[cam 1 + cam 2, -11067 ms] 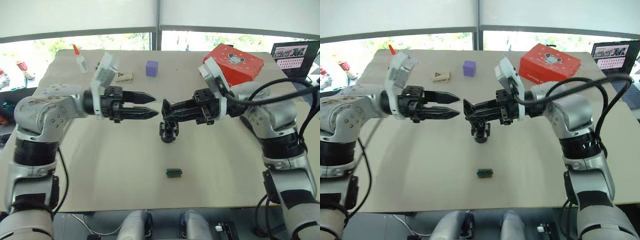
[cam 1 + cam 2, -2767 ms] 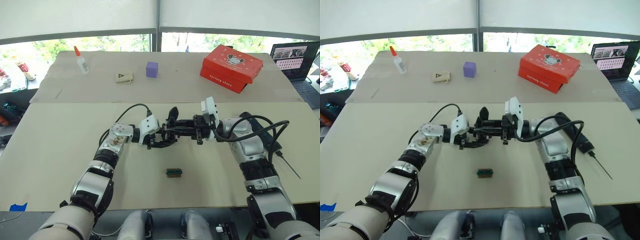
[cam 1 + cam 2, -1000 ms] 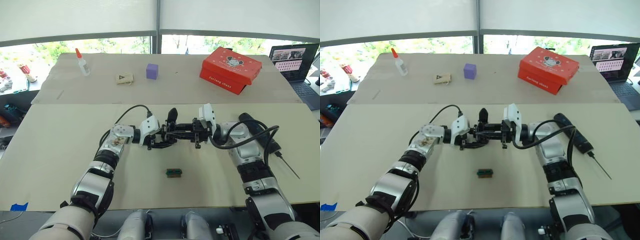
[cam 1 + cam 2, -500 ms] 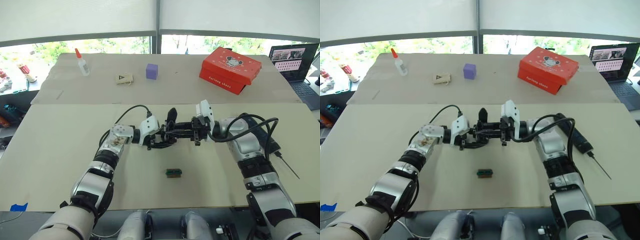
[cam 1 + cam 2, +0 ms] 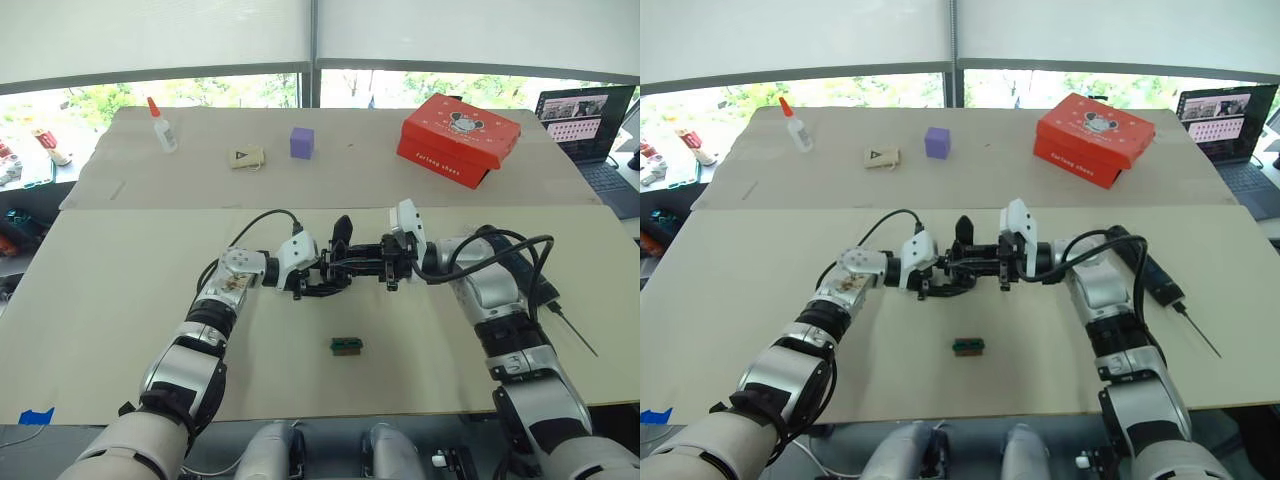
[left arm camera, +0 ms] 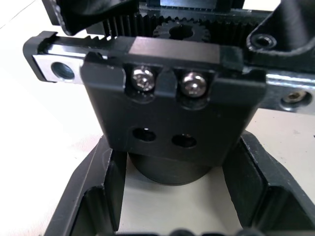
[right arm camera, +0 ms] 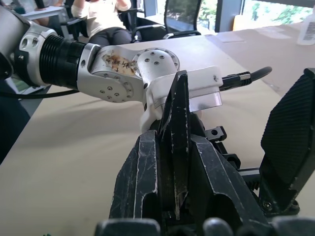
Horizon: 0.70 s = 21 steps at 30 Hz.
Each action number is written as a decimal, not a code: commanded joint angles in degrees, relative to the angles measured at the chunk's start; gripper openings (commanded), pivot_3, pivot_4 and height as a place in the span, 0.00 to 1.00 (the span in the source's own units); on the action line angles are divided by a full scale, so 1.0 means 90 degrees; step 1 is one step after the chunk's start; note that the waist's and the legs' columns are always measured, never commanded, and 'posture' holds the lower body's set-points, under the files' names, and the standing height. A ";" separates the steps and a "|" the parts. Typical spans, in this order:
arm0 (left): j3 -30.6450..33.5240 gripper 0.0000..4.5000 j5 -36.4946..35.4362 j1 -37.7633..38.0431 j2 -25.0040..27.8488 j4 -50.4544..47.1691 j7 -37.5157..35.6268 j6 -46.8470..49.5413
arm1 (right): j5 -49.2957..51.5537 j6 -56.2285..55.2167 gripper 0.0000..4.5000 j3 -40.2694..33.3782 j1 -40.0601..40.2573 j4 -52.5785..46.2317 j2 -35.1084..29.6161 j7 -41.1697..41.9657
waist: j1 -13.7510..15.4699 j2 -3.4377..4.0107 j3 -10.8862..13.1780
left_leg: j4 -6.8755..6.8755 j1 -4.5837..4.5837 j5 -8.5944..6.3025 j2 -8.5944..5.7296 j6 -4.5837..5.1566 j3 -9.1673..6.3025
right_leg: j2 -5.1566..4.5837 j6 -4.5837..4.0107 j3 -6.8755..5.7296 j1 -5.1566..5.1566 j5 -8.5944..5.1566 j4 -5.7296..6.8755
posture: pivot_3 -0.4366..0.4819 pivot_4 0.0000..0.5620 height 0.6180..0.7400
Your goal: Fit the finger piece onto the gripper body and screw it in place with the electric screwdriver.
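Left gripper [image 5: 318, 281] snug around the gripper body [image 6: 172, 123], right gripper [image 5: 352, 268] pinching the finger piece [image 7: 178, 147] tight.

Both arms reach inward, low — left end effector [image 5: 322, 277] and right end effector [image 5: 350, 266] meeting tip to tip, each clamped.

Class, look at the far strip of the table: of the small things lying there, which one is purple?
The purple cube. It sits between the tan tag and the red box; the glue bottle, farther along past the tag, is clear with a red tip.
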 commanded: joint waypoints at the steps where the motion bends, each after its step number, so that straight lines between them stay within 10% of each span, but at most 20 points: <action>1: 0.0091 0.50 -0.0118 -0.0016 0.0059 -0.0255 -0.0052 -0.0030 | -0.0694 0.0277 0.08 0.0559 0.0359 0.0701 -0.0166 0.0087 | 0.0002 0.0000 0.0000 | 0.0000 0.0000 0.0000 0.0000 0.0000 -0.0001 | 0.0000 0.0000 0.0000 0.0000 0.0000 0.0000 | 0.48 0.27 1.00; 18: 0.0087 0.50 -0.0114 -0.0014 0.0061 -0.0260 -0.0032 -0.0012 | -0.0145 0.0029 0.08 0.0037 0.0622 -0.0039 -0.0113 0.0046 | 0.0016 0.0000 -0.0002 | -0.0001 -0.0002 0.0000 -0.0001 0.0000 -0.0001 | -0.0001 0.0000 0.0000 0.0000 0.0000 -0.0001 | 0.48 0.27 1.00; 21: 0.0082 0.50 -0.0108 -0.0018 0.0054 -0.0243 -0.0038 -0.0022 | 0.0141 0.0033 0.39 -0.0179 0.0631 -0.0464 -0.0037 0.0053 | 0.0024 -0.0003 0.0000 | -0.0002 -0.0010 0.0000 -0.0002 0.0000 -0.0003 | -0.0001 0.0000 -0.0003 -0.0006 0.0000 -0.0004 | 0.48 0.27 1.00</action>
